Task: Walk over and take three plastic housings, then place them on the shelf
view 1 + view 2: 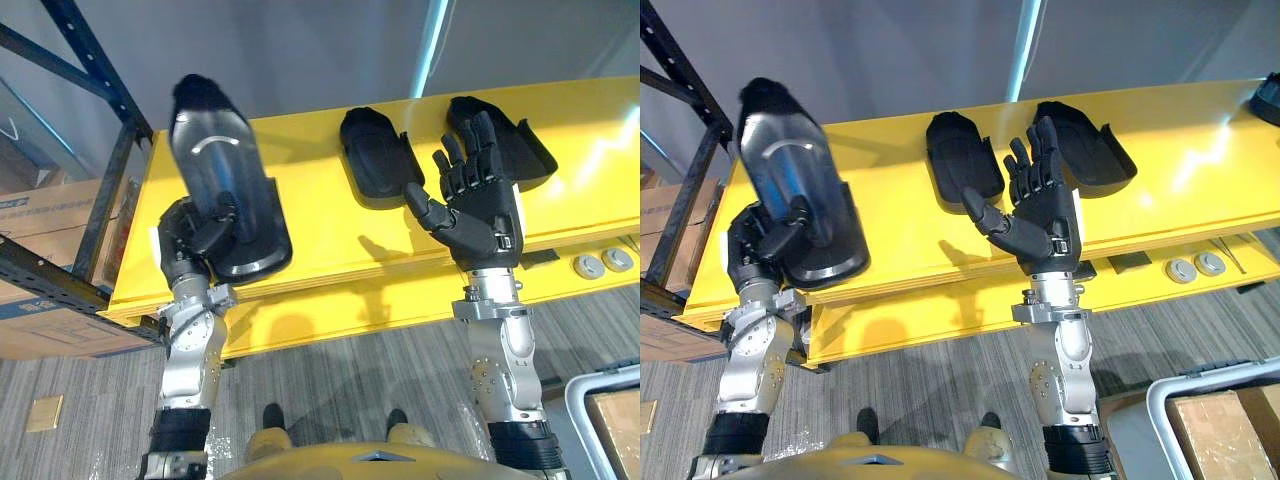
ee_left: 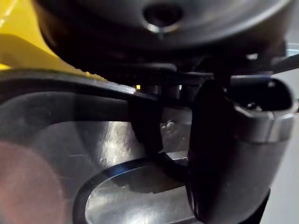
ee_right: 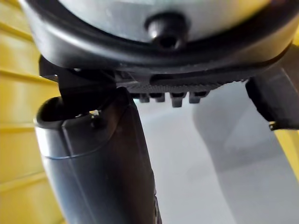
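My left hand was curled round the lower end of a black plastic housing. The fingers were wrapped over its rim and the thumb was pressed against its glossy inner face. The housing stood tilted, its rounded far end raised, over the left part of a yellow shelf. I could not tell whether its lower edge touched the shelf board. In my left wrist view the same shiny surface lay right against the hand.

My right hand was held up in front of the shelf, palm facing away from me. Its fingers were straight and spread, the thumb stuck out to the side, and it held nothing.

Two more black housings lay flat on the shelf, hollow side up. The middle housing lay just left of my right hand. The right-hand housing lay behind that hand's fingertips, partly covered by them. The two sat near each other without touching.

A dark blue rack upright stood at the shelf's left end, with cardboard boxes beyond it. Two small round silver discs sat on a lower yellow ledge at the right. A pale bin holding a cardboard box stood on the grey carpet at the lower right.
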Robot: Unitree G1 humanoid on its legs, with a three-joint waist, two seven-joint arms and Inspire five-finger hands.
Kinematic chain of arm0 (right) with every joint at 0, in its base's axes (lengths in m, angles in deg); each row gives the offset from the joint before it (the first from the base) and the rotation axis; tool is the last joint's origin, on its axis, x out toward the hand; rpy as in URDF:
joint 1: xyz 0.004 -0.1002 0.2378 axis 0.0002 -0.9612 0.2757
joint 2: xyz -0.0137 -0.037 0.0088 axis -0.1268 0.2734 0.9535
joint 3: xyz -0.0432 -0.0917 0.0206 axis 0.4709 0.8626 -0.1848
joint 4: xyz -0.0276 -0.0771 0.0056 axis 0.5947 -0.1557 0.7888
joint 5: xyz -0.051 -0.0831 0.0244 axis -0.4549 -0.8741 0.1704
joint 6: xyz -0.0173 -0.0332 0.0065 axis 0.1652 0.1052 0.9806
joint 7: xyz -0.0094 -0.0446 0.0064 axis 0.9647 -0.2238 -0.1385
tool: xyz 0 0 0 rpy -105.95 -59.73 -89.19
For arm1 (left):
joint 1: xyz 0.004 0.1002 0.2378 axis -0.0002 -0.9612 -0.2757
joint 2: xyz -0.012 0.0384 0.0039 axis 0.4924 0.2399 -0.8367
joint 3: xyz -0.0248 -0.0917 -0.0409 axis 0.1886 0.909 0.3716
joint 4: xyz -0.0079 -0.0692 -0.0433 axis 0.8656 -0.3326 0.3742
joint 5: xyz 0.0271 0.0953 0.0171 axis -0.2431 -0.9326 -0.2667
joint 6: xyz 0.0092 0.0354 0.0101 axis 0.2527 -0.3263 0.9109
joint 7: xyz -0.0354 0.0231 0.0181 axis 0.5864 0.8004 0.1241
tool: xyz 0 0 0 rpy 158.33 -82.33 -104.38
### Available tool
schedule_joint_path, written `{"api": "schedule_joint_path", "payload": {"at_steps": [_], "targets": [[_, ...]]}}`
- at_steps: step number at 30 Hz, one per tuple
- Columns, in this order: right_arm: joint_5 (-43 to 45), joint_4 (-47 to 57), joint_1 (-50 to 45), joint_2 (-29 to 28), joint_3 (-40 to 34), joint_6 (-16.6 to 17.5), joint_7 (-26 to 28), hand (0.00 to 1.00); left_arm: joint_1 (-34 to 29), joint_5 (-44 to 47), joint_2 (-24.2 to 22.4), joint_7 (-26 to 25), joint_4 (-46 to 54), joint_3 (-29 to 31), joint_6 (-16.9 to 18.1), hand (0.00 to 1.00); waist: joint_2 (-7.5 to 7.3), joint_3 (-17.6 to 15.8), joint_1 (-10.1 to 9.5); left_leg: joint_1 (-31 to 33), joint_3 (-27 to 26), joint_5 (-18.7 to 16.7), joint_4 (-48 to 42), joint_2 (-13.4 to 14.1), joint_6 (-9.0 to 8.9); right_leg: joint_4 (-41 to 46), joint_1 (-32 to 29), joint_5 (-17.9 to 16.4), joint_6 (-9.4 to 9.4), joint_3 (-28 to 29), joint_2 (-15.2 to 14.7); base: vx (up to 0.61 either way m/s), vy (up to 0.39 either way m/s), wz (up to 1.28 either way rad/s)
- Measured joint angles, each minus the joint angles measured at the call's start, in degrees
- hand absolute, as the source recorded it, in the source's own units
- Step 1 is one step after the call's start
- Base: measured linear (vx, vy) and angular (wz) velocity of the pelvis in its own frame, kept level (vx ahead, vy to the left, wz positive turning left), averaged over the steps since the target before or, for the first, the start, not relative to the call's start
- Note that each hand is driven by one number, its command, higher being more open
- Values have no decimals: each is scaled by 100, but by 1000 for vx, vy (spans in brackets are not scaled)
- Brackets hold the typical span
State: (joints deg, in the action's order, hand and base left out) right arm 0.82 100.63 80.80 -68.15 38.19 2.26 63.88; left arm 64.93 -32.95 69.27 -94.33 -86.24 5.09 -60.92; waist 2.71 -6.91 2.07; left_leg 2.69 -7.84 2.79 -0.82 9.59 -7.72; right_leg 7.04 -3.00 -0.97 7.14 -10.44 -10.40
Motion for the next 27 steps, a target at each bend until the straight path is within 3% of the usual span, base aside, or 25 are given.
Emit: {"api": "schedule_joint_path", "payload": {"at_steps": [5,10,16,18,23,27], "targets": [[3,0,65,238,-51,-121,274,100,808,-7,464,-259,-839,293,0,0,125,-133,123,92,-117,34,-1,5,8,100,-235,4,5,150,3,-34,4,-12],[16,0,162,431,-22,-271,576,100,1641,6,1040,138,-1488,201,-31,0,131,-343,158,97,-173,54,5,7,3,201,-343,23,34,232,6,-10,3,-5],[55,57,673,635,290,-363,648,100,2496,1,1691,637,-2414,-197,-435,0,116,-628,276,110,-186,65,-55,7,13,367,-428,-69,-37,294,0,-21,2,-2],[170,227,695,668,410,-500,752,100,2678,-22,1852,763,-2701,-231,-713,0,109,-720,292,204,-211,65,-99,9,14,489,-590,-115,-34,358,-1,-42,-3,-7],[263,255,764,667,581,-598,810,100,3098,-180,2148,770,-3038,-230,-1068,0,102,-922,307,204,-284,66,-115,9,15,624,-699,-123,-25,442,-1,-16,-3,-7],[262,293,765,666,777,-640,790,100,3419,-178,2301,494,-3265,-201,-1259,0,80,-1057,322,253,-300,75,-130,10,17,703,-795,-167,-55,468,-5,0,0,0]]}}
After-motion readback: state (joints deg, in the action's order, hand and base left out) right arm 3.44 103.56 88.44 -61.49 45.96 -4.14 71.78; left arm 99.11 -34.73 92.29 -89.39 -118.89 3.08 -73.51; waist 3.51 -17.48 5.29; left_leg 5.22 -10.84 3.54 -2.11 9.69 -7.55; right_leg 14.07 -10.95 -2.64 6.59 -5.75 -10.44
